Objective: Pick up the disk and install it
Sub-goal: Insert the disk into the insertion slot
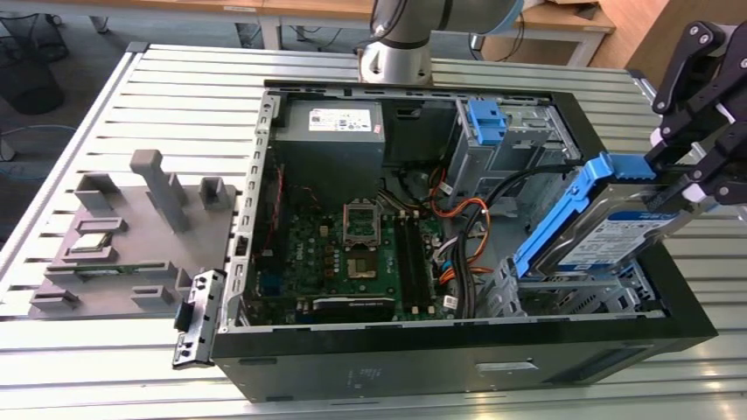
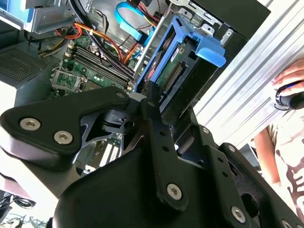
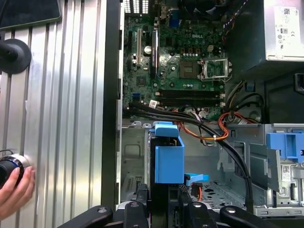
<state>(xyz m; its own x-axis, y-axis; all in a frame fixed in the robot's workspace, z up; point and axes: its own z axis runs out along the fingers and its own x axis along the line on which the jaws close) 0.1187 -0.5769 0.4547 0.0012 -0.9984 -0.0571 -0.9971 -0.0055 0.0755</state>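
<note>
The disk [image 1: 617,234], a silver drive with a blue-and-white label in a blue plastic frame [image 1: 568,213], hangs tilted over the metal drive cage [image 1: 583,293] at the exterior view's right of the open computer case [image 1: 467,337]. Its lower end dips into the cage. My gripper [image 1: 680,187] is shut on the disk's upper end. In the second wrist view the disk [image 2: 171,71] stands edge-on beyond a black finger [image 2: 153,111]. In the first wrist view the frame [image 3: 168,159] rises between the fingers [image 3: 142,209], above the cage floor.
Inside the case lie the motherboard [image 1: 350,254], the grey power-supply box [image 1: 332,131], orange and black cables [image 1: 461,219] and a bare blue bracket [image 1: 485,122]. A grey fixture [image 1: 129,227] sits on the table at the exterior view's left. A person's hand [image 3: 14,190] rests nearby.
</note>
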